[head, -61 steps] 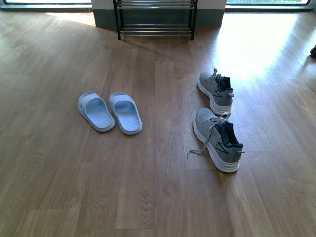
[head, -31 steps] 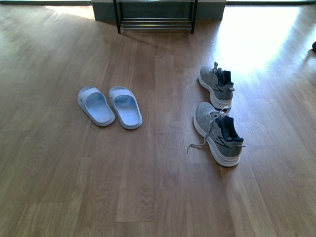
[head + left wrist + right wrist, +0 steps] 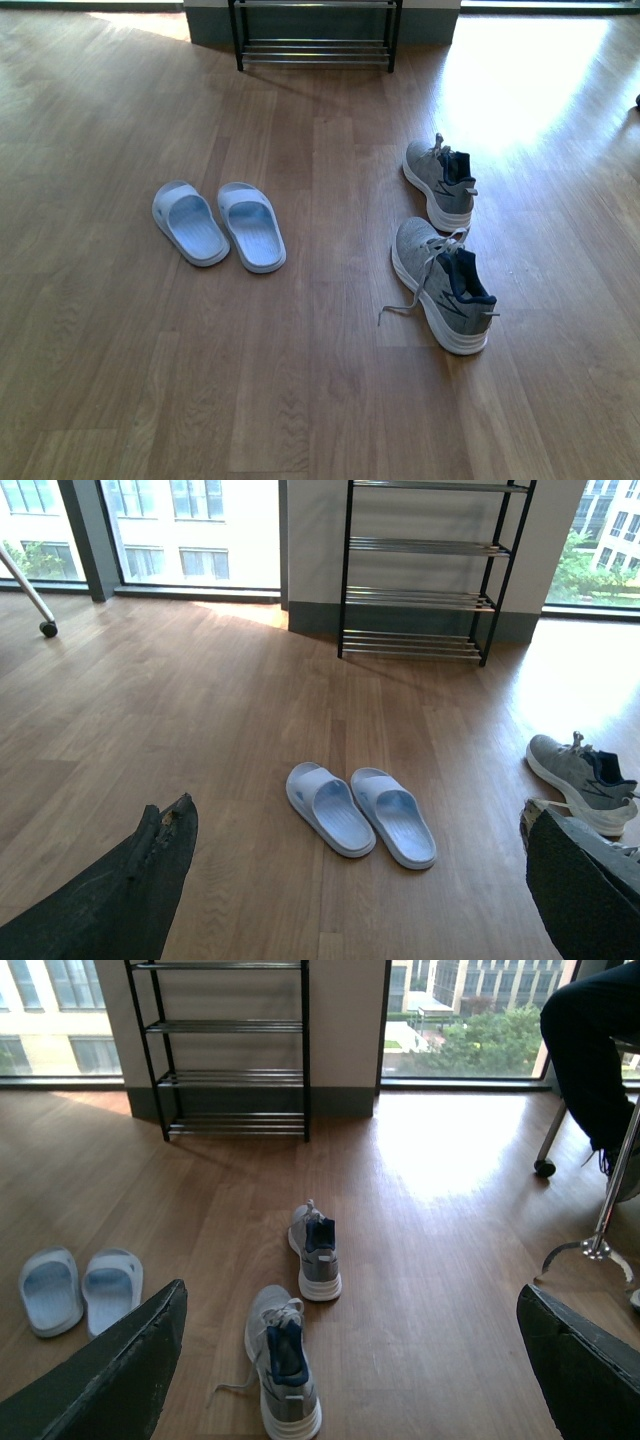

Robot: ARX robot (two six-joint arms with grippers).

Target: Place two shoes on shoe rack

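left claw (image 3: 352, 812): wide open, empty
right claw (image 3: 350, 1295): wide open, empty
slides (image 3: 220, 225): on floor (image 3: 320, 400), ahead of left claw, long axis toward shoe rack (image 3: 315, 45)
sneakers (image 3: 443, 285): ahead of right claw, nearer that arm

The near sneaker (image 3: 443, 285) and the far sneaker (image 3: 440, 182) were grey knit with white soles, pale grey laces and dark navy lining. Both slide sandals (image 3: 251, 226) were one pale blue all over. The shoe rack (image 3: 314, 45) had a black frame and silver rods. The floor (image 3: 300, 400) was warm brown wood-grain planks, washed near-white by glare toward its far right corner.
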